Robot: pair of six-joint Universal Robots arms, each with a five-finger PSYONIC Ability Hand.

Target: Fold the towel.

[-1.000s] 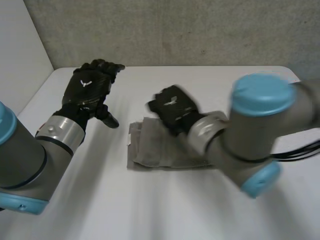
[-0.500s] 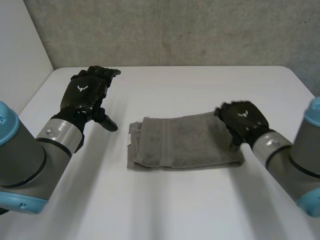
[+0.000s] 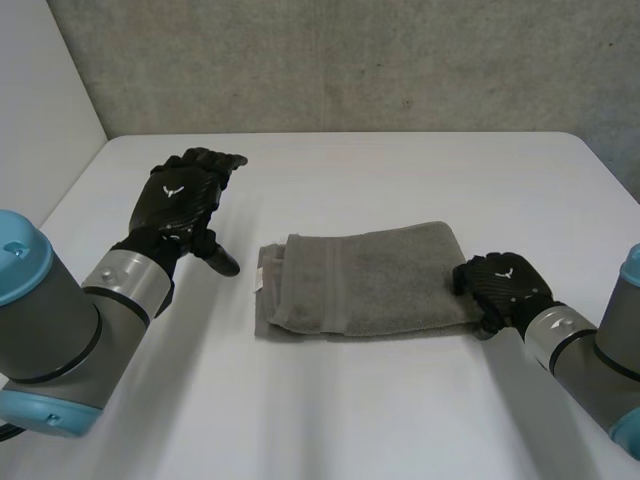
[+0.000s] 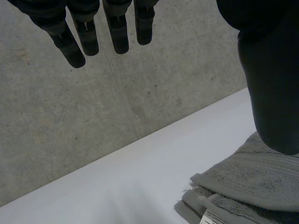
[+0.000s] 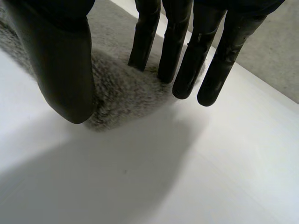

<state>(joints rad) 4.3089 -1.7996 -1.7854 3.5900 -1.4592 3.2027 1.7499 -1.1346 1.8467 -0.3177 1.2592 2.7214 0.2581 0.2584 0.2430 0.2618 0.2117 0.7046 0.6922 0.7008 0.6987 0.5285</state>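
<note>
Head view: right hand (image 3: pixel 503 285), fingers partly bent, sits at the end of the folded towel (image 3: pixel 365 280) (left hand (image 3: pixel 180 198) relaxed, apart).

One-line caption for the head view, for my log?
Folded grey towel on white table; right hand open at its right end, left hand open, clear of it.

Bare lab-like test bench, white table (image 3: pixel 350 400), grey concrete wall (image 3: pixel 350 60)

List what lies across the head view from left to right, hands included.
left hand → towel → right hand
</note>
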